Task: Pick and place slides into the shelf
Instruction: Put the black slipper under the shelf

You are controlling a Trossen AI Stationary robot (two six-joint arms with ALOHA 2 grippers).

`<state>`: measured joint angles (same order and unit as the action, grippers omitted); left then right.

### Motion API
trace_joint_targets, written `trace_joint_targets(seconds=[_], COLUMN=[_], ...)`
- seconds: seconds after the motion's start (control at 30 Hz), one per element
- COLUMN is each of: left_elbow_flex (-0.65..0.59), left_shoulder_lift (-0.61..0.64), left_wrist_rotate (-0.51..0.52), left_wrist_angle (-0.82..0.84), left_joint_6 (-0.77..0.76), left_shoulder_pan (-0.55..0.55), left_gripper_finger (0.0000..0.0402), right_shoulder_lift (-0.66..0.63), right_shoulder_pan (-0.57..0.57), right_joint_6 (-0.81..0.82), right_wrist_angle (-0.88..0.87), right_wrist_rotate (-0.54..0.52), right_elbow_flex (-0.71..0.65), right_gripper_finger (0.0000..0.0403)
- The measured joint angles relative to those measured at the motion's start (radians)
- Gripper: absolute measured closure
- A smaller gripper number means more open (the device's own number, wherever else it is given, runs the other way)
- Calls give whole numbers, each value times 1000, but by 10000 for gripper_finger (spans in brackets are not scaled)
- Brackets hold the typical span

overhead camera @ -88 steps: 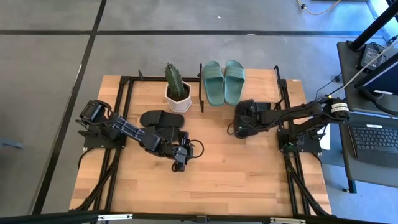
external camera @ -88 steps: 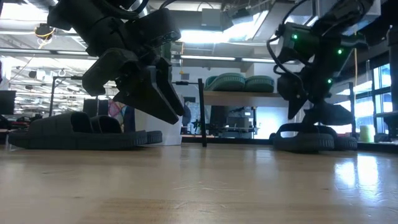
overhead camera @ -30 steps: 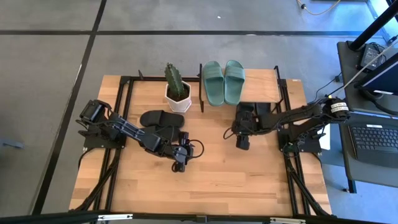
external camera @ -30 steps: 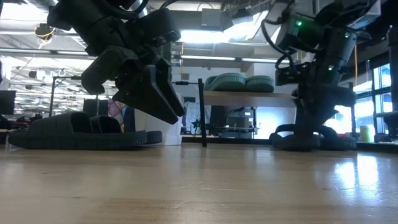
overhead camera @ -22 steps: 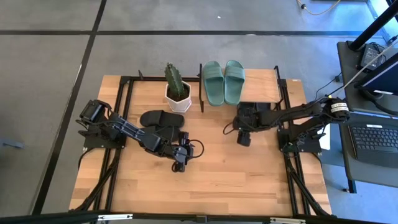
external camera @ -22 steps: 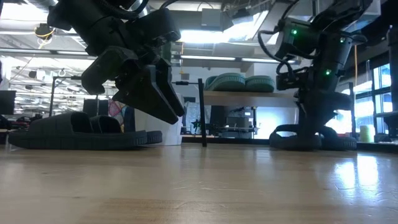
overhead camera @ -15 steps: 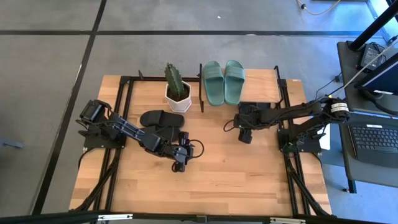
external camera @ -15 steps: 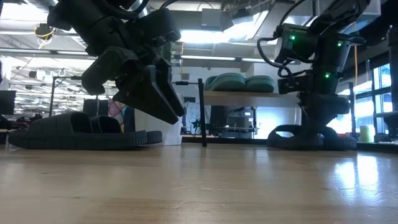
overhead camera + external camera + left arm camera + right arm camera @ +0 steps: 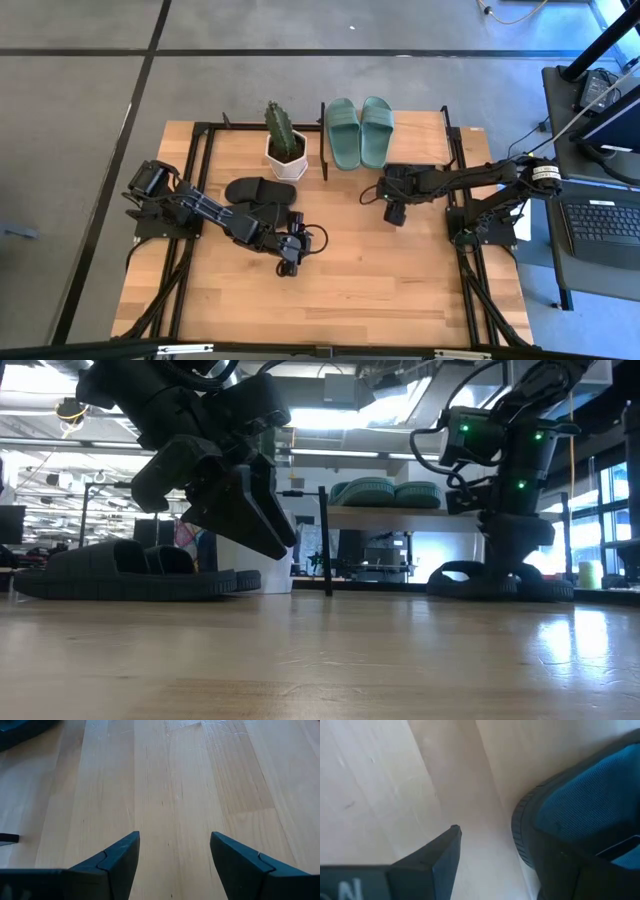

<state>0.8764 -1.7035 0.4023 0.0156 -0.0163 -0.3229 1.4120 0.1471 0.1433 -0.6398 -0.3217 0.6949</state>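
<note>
Sage-green slides (image 9: 359, 131) side by side atop shelf (image 9: 420, 148), upright.

The left arm reaches out low over the middle of the table. The left gripper (image 9: 290, 264) points down with its fingers (image 9: 122, 855) spread wide. The right arm stretches sideways, and the right gripper (image 9: 396, 213) hangs low, fingers apart.

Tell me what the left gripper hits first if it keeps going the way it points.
Probably just the bare tabletop: the left gripper, fingers open, points down at empty wood, with nothing between it and the boards.
</note>
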Motion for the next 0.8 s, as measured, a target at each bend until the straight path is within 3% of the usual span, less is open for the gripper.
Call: trace_joint_targets(seconds=[0.57,0.8], left_elbow_flex=[0,0], left_shoulder_lift=[0,0], left_wrist_rotate=[0,0], left_wrist_angle=[0,0], left_joint_6=[0,-2], left_shoulder_pan=[0,0], left_gripper_finger=[166,166], right_shoulder_lift=[0,-19], right_shoulder_pan=[-67,-140], right_joint_6=[1,-156], right_wrist_angle=[-18,20], right_wrist_rotate=[110,113], right_elbow_flex=[22,105], right_gripper_finger=[176,176])
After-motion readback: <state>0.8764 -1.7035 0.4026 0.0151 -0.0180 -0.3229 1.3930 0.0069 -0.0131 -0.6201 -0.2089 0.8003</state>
